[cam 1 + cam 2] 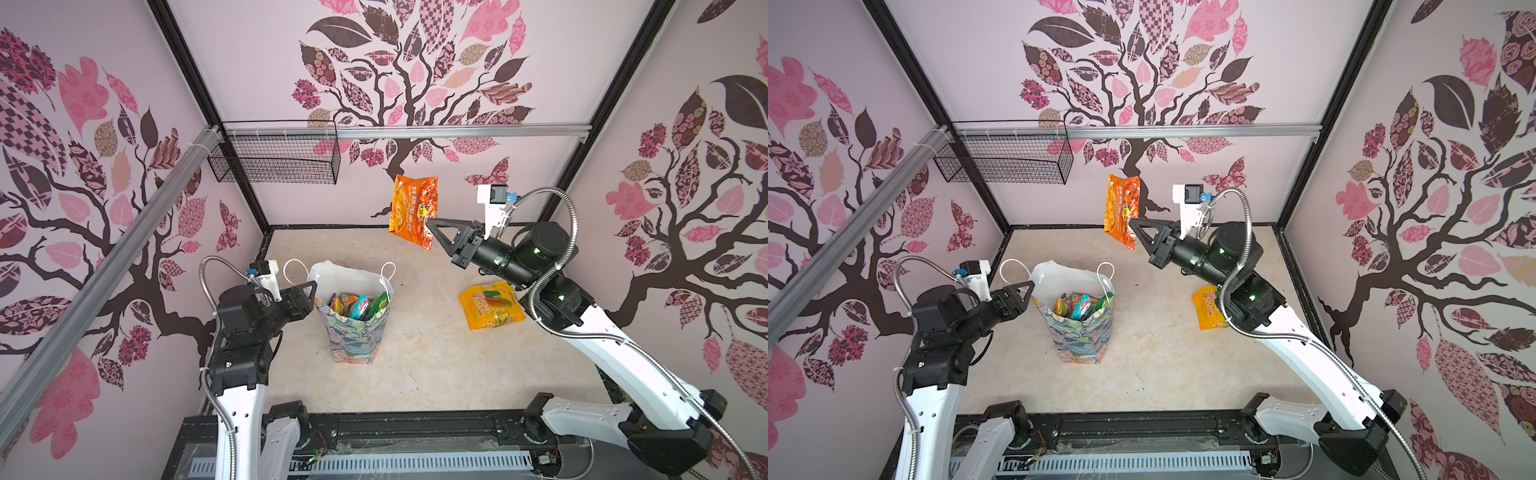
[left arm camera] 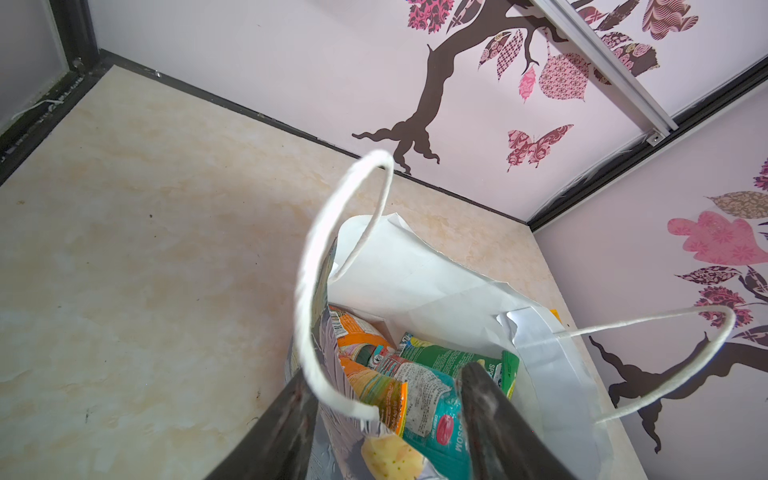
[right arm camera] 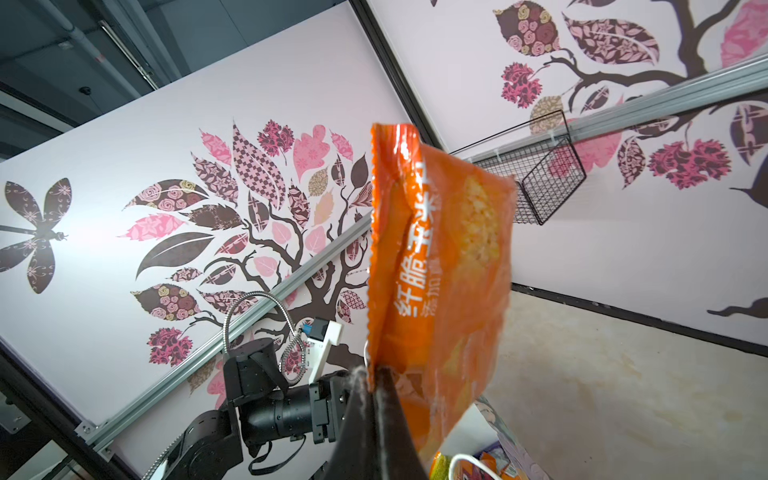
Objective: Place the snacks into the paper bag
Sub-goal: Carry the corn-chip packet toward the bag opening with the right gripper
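Arms: the right arm [image 1: 602,345] rises from its base and bends back toward the centre, wrist held high. The left arm [image 1: 245,332] is folded, wrist level with the bag's mouth. On the table [image 1: 436,365] the paper bag [image 1: 357,336] stands upright, with several snacks [image 1: 359,305] inside. A yellow packet [image 1: 490,309] lies flat beneath the right arm. An orange packet [image 1: 411,208] hangs aloft near the back wall [image 1: 332,199], clenched at one edge by the right gripper [image 1: 433,220]. The left gripper [image 1: 314,286] is released, jaws astride the bag's near rim.

A black wire-mesh basket [image 1: 274,160] hangs from a silver rail [image 1: 457,132] on the back wall. Pale pink walls carry a tree decal [image 1: 395,83] with patterned leaves. The desk [image 1: 436,357] is beige, marbled.
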`<state>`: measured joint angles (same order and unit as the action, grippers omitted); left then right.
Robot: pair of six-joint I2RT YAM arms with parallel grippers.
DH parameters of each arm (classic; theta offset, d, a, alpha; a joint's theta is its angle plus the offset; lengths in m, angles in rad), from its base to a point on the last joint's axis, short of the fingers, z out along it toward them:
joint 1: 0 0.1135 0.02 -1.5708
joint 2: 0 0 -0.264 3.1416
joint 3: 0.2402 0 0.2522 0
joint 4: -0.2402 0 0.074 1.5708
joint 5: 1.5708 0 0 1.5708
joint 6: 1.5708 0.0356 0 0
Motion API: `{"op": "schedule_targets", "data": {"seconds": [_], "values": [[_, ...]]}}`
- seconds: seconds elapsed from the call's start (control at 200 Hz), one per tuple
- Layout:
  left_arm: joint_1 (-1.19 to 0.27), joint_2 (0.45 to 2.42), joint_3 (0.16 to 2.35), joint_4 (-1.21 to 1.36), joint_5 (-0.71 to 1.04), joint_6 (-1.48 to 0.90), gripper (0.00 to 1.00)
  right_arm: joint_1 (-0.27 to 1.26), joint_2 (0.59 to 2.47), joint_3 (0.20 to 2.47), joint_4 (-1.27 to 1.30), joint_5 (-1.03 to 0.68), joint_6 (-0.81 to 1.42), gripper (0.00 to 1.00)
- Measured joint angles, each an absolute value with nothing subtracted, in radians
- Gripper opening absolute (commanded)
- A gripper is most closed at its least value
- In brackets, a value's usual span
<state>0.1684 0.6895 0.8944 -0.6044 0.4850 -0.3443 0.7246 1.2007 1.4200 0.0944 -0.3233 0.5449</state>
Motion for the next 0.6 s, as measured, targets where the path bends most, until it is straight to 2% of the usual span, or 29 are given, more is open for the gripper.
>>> {"op": "schedule_targets", "data": {"seconds": [0.12,0.4,0.6], "values": [[0.170,0.690,0.894,-0.600,0.488,-0.345,0.58,0.770,1.258,1.498,0.039,-0.322,0.513,0.00],[0.179,0.691,0.894,-0.593,0.495,-0.356,0.31,0.836,1.344,1.612,-0.077,-0.338,0.466,0.00],[0.183,0.692,0.894,-0.591,0.500,-0.356,0.18,0.855,1.369,1.623,-0.133,-0.355,0.453,0.00]]}}
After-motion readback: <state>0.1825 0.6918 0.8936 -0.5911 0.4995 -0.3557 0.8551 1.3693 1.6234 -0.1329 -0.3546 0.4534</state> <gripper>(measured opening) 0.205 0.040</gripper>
